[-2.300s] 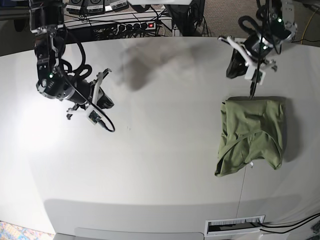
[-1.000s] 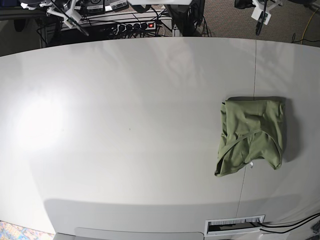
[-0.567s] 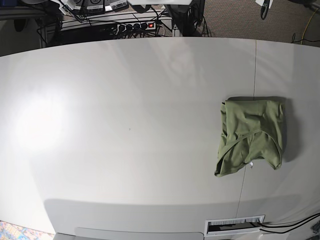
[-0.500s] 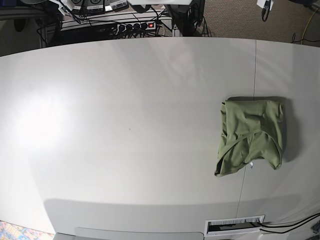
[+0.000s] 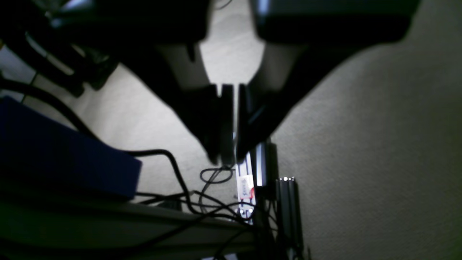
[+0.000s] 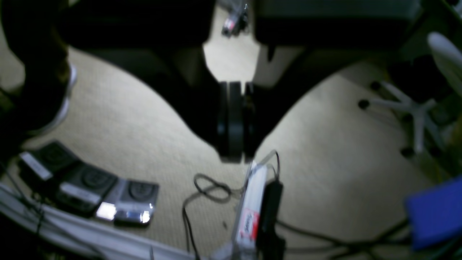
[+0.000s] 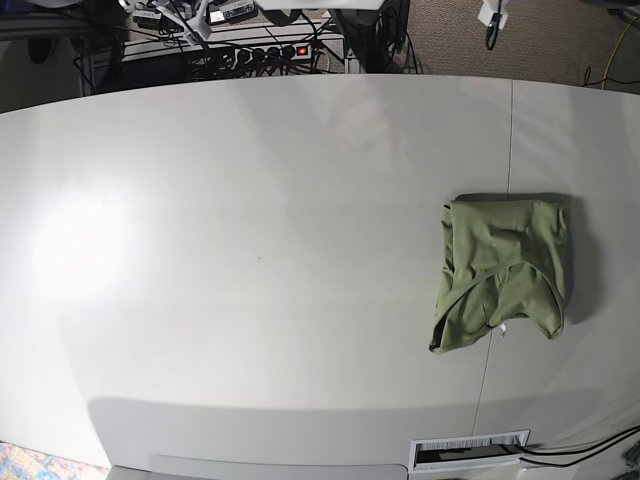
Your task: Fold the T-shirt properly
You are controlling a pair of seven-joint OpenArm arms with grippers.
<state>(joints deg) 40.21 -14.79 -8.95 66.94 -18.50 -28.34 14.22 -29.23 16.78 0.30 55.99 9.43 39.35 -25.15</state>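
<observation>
The left gripper [image 5: 227,159] is closed on nothing, its jaws nearly touching above carpet and cables beyond the table's far edge. The right gripper [image 6: 234,157] is likewise pressed shut and empty over the floor. The T-shirt [image 7: 503,272] lies alone near the table's [image 7: 250,250] right edge as a compact, slightly uneven folded bundle. Judging by this, folding looks finished with both arms clear; any further move would only be tidying the loose near-left corner.

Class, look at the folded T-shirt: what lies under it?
The T-shirt rests on the white table, over a thin seam in the tabletop. Anything beneath its folded layers is covered and cannot be seen.
</observation>
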